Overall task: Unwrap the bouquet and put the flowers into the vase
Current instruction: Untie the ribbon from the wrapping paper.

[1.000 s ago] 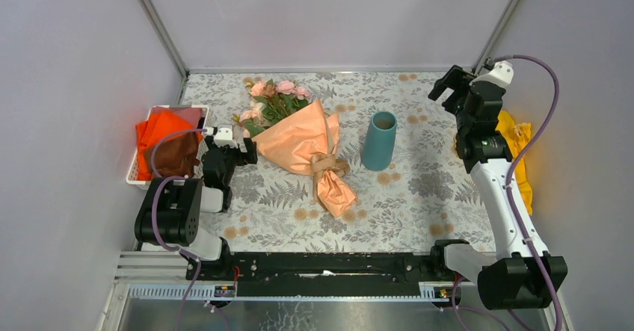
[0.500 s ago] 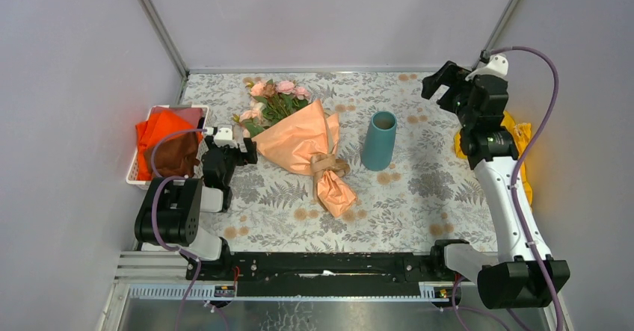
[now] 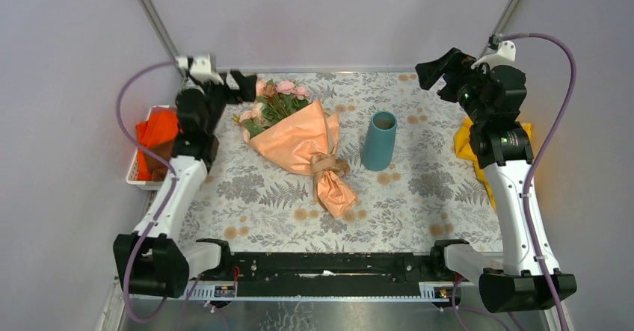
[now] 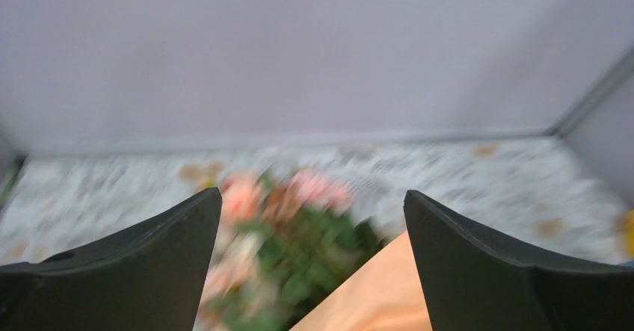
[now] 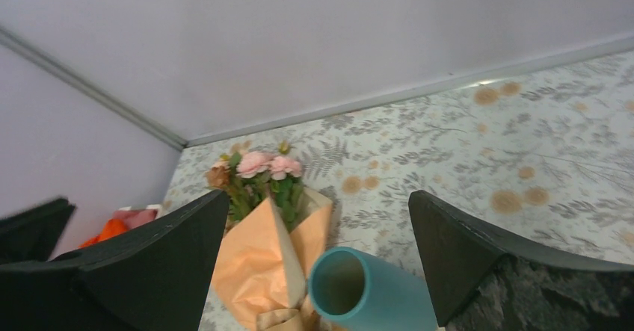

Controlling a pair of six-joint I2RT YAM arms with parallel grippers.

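Left pincer [image 3: 243, 84] and right pincer [image 3: 437, 72] spread wide, both empty; bouquet [image 3: 303, 144] untouched.
Bouquet lies wrapped and tied mid-bench [image 3: 419, 196], vase [image 3: 379, 143] upright just right of it. Left pincer hangs by the blooms [image 3: 275, 98], right pincer beyond the vase, probably staging a two-sided unwrap.

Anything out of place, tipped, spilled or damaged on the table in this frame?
Nothing stands out. The bouquet lies wrapped and tied on the table, and the vase stands upright beside it. At the left, the orange cloth bulges over the rim of its basket, untidy rather than wrong.
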